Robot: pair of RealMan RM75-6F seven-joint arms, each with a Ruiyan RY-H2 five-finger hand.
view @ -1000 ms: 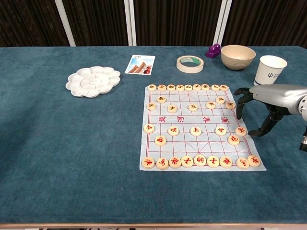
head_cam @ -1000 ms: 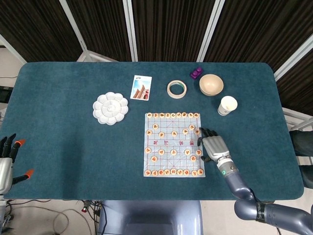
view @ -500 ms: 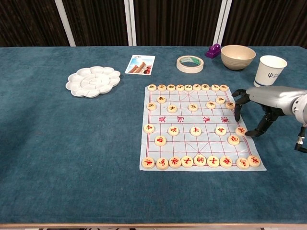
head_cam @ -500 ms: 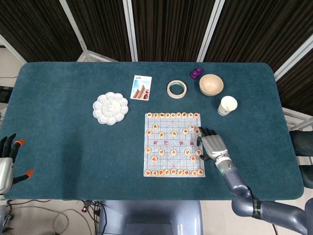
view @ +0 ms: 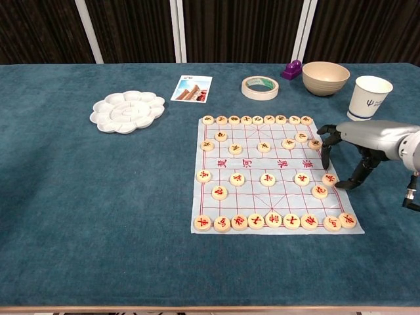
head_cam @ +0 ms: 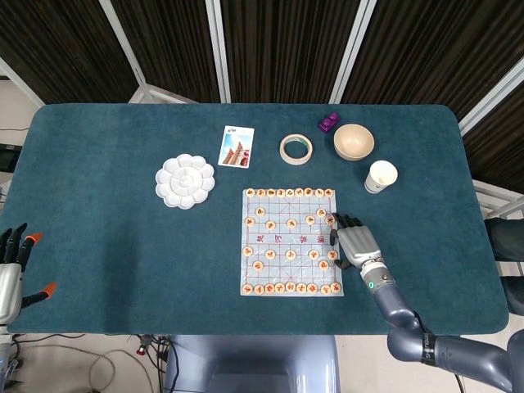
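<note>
One bowl (head_cam: 354, 142), one cup (head_cam: 381, 176), one tape roll (head_cam: 295, 149).

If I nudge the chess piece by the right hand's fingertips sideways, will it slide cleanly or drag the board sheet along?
The chess piece is a flat, low disc, so it should slide rather than roll or tip. The board sheet looks thin and lies loose on the napped table cloth, so it may creep or wrinkle. The right hand is arched at the sheet's edge; whether it pins it, I cannot tell.
</note>
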